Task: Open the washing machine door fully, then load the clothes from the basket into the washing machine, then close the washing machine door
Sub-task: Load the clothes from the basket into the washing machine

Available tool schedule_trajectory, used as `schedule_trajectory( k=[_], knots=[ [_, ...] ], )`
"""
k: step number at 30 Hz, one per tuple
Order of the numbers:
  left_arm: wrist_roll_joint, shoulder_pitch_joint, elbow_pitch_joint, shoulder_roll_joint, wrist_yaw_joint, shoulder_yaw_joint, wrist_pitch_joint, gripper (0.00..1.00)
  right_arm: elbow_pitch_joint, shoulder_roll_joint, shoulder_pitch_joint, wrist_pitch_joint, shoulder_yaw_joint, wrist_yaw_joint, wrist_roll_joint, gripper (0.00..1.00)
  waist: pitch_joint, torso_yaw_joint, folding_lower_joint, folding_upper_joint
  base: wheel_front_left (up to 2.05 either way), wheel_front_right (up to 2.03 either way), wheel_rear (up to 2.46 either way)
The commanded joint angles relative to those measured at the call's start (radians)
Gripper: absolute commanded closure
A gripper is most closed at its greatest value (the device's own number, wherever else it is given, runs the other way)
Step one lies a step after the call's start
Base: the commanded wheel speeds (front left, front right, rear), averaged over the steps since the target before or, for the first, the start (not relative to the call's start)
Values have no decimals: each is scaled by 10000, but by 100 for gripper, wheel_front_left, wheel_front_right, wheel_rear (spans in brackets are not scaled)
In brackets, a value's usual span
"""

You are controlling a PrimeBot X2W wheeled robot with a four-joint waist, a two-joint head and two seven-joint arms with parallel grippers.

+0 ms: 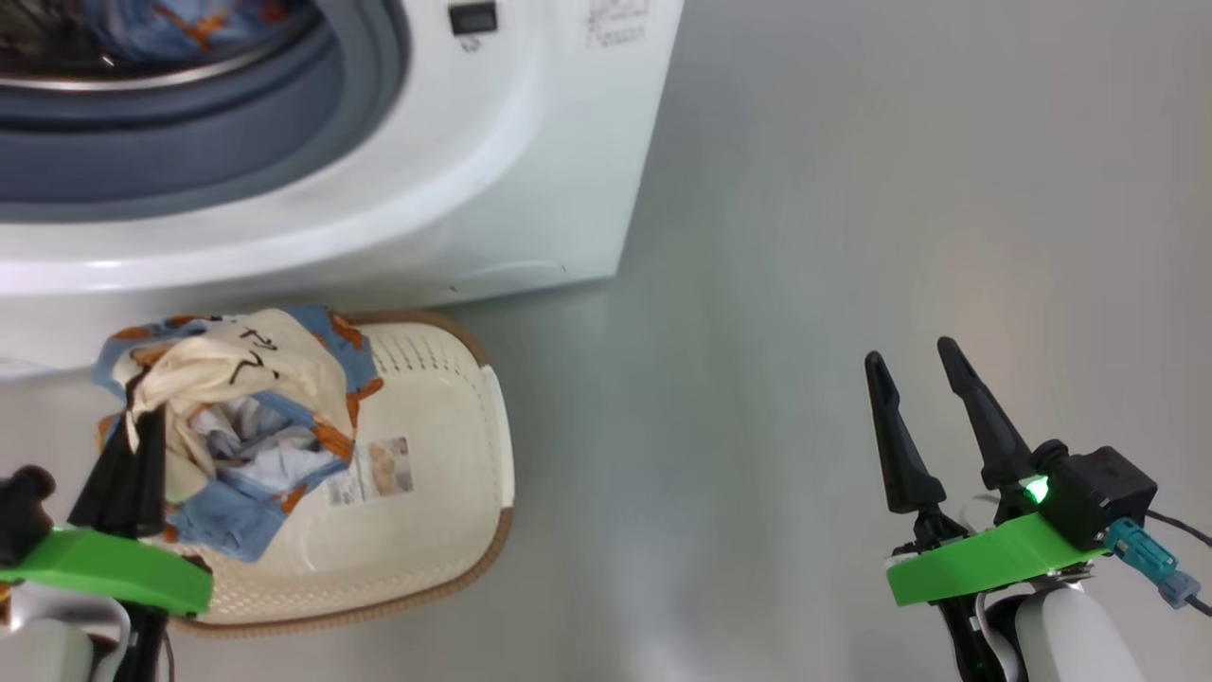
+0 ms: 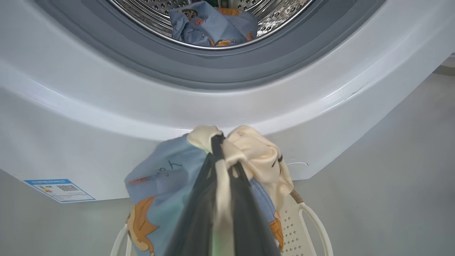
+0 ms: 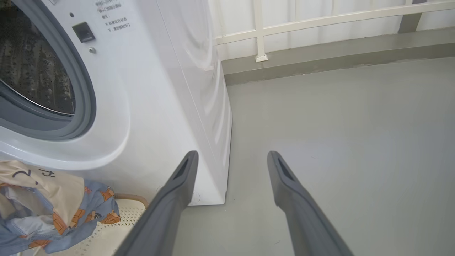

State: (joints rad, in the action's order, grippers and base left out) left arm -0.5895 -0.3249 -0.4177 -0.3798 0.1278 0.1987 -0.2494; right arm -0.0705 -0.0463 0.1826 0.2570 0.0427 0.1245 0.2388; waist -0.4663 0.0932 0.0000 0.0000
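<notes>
Can't see whole washing machine point(image 1: 530, 142), cropped top and left in head view. Can't read small print point(image 1: 615, 24) on its front, nor blue sticker point(image 2: 58, 190) at its lower corner. Can't see all of garment point(image 2: 213, 26) inside its drum point(image 2: 280, 14), cut at top edge. Can't see much of basket point(image 1: 445, 445) in front of it, hidden under clothes point(image 1: 237, 398). Can't make out basket's label point(image 1: 374, 471). Can't get left gripper point(image 1: 147, 417) sharp in its wrist view, blurred up close.

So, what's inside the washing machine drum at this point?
A light blue printed garment lies at the front of the steel drum. Whatever sits under it is covered, and the drum's deeper part is out of frame.
</notes>
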Motion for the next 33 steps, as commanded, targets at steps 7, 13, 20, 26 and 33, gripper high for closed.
schedule_trajectory(
  k=[7,13,20,26,33],
  knots=[
    [899,941,1279,273,29,-1291,-124,100,-137,-39,-400,48,136,62,-102,0,1789,-694,0,0,0,0,0],
    [1572,1501,2127,770,29,-1834,-124,100,-298,-39,-627,48,-18,62,-181,0,2397,-811,0,0,0,0,0],
    [2242,2073,2888,1095,29,-2241,-124,100,-378,-39,-946,48,-165,62,-422,0,2979,-816,0,0,0,0,0],
    [2716,2795,3395,1415,29,-2651,-124,100,-413,-39,-1246,48,-265,62,-727,0,3446,-746,0,0,0,0,0],
    [3121,3493,3713,1841,29,-3049,-124,100,-426,-39,-1460,48,-325,62,-936,0,3905,-719,0,0,0,0,0]
  ],
)
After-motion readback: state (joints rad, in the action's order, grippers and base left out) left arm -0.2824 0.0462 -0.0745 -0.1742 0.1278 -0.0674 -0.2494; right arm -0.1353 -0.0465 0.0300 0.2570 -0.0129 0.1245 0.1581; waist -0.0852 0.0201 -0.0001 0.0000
